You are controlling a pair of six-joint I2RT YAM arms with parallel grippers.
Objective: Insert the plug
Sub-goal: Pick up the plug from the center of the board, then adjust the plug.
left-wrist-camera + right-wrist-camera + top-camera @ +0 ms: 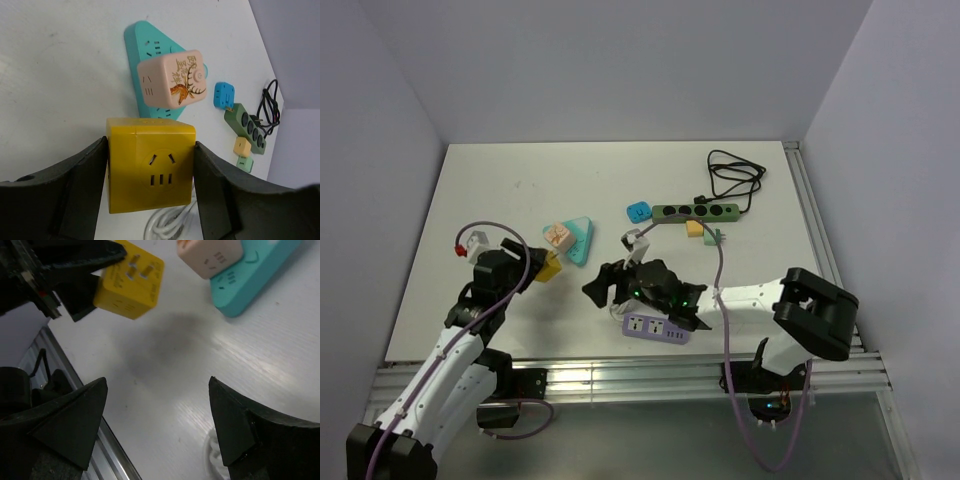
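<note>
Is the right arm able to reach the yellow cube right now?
Probably yes: the open right gripper faces the yellow cube across bare table, though the left gripper clamps its sides.

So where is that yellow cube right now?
The yellow cube is at the table's left in the top view, clamped in the left gripper, beside the teal strip carrying the pink cube.

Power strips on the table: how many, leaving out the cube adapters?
3: a teal triangular one left of centre with a pink cube on it, a green one toward the far right, a purple one partly under the right arm.
</note>
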